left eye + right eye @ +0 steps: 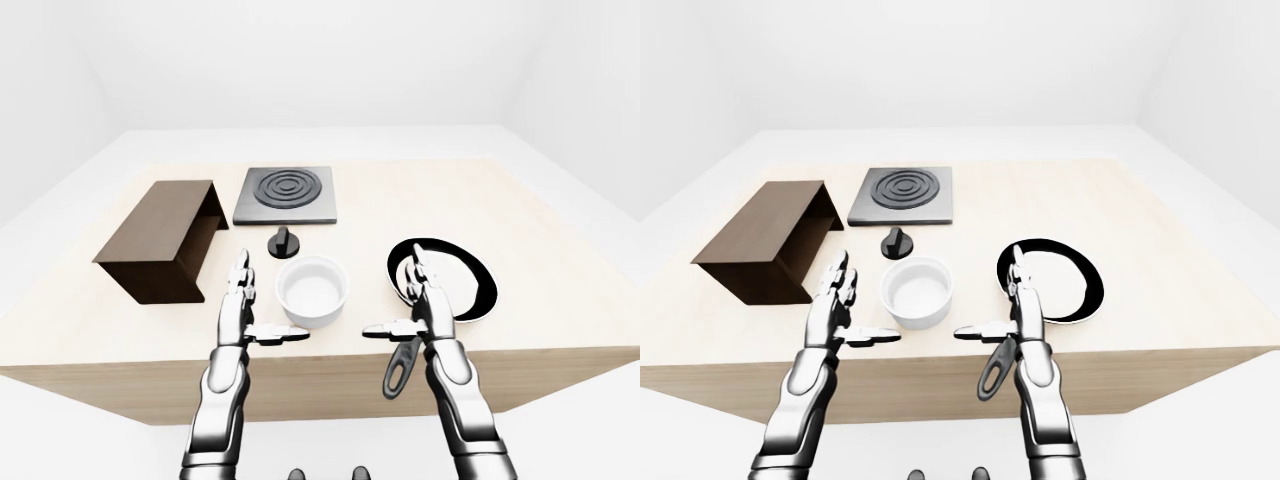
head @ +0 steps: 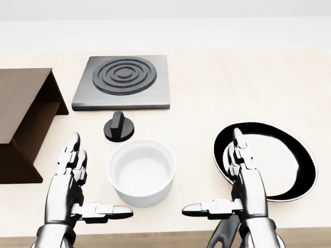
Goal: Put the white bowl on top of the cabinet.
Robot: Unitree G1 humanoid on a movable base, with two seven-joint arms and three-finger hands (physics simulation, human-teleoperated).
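The white bowl [image 2: 142, 172] stands upright on the wooden table [image 2: 217, 93], just below a black knob [image 2: 119, 127]. The dark brown cabinet [image 1: 163, 240] lies at the left of the table, its open side facing right. My left hand [image 2: 85, 186] is open to the left of the bowl, fingers pointing up and thumb stretched toward the bowl's lower edge. My right hand [image 2: 227, 181] is open to the right of the bowl, over the left rim of a black pan [image 2: 279, 165]. Neither hand touches the bowl.
A grey hob with a black ringed burner [image 2: 123, 81] sits above the knob. The black pan has a white inside, and its handle [image 1: 401, 365] sticks out past the table's lower edge under my right wrist.
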